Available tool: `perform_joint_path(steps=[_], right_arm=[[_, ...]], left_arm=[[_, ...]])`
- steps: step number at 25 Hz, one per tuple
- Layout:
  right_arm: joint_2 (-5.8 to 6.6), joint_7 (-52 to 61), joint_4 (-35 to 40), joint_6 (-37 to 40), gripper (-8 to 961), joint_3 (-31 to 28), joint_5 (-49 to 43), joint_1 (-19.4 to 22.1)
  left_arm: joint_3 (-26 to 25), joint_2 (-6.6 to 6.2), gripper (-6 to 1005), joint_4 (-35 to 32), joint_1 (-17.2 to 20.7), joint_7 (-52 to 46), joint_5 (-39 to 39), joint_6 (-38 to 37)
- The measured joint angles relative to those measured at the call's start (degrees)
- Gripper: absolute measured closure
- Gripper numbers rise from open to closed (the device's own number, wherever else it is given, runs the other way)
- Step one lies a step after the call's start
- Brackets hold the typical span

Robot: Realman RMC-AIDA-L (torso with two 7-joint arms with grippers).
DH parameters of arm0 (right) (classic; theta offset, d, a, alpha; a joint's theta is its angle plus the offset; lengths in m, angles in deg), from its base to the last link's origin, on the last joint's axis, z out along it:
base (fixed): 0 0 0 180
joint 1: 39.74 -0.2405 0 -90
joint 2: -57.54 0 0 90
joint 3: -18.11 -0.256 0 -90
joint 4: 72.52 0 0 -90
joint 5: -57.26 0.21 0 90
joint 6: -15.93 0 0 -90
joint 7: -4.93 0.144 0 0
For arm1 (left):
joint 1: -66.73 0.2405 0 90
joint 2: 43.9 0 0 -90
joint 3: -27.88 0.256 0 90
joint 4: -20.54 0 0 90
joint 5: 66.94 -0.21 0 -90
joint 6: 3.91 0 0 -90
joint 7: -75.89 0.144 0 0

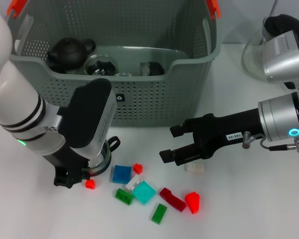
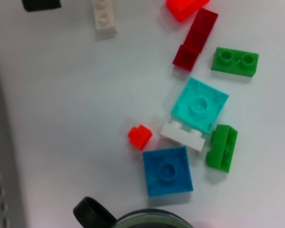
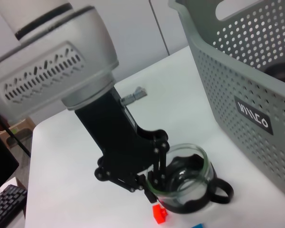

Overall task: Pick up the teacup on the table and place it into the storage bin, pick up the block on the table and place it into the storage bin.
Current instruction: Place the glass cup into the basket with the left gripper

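The teacup [image 3: 187,180] is clear glass with a black handle, and it stands beside the small red block [image 3: 159,213]. My left gripper [image 3: 152,183] is shut on its rim. In the head view the teacup [image 1: 107,157] sits just in front of the storage bin [image 1: 139,99], half hidden under my left wrist. Loose blocks lie to its right: a blue block [image 1: 121,174], a cyan one [image 1: 144,192], green ones, red ones and a white block [image 1: 194,168]. My right gripper [image 1: 173,143] hangs open just above and left of that white block, holding nothing.
The bin holds a black teapot [image 1: 70,52] and some glassware. A glass vessel [image 1: 269,50] stands at the far right of the table. In the left wrist view the blue block [image 2: 167,171] lies nearest the cup's rim [image 2: 152,221].
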Motion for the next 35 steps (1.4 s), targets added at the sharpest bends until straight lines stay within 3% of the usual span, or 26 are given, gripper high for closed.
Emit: perform_joint_path(steps=[3,5,11,16,23,26,31,35], right_arm=[[0.14,0.0,0.0,0.03,28,0.01,0.0,0.0],[0.23,0.0,0.0,0.17,28,0.01,0.0,0.0],[0.74,-0.22,0.0,0.39,28,0.01,-0.21,0.06],[0.98,-0.26,0.04,1.53,28,0.01,-0.34,0.09],[1.09,-0.26,0.03,2.74,28,0.12,-0.39,0.17],[1.12,-0.2,0.01,3.03,28,0.29,-0.44,0.5],[1.12,0.0,0.0,3.74,28,0.47,-0.45,0.74],[1.11,0.4,-0.08,3.96,28,0.62,-0.49,0.79]], left_arm=[[-0.49,-0.02,956,-0.52,-0.02,-0.18,0.0,-0.71],[-5.92,0.01,956,-4.75,-0.16,-0.42,2.2,-8.07],[-22.01,-0.16,955,-9.35,-2.87,-0.65,12.07,-22.63],[-29.89,-0.66,955,-12.53,-4.59,-6.01,20.12,-25.79],[-38.61,-1.02,954,-12.23,-8.88,-10.93,25.72,-21.98],[-40.15,-1.51,954,-12.05,-9.86,-13.09,27.44,-18.77],[-40.36,-3.76,954,-7.77,-12.24,-18.28,30.41,-9.33],[-39.35,-7.02,954,4.2,-15.93,-23.35,29.82,1.34]])
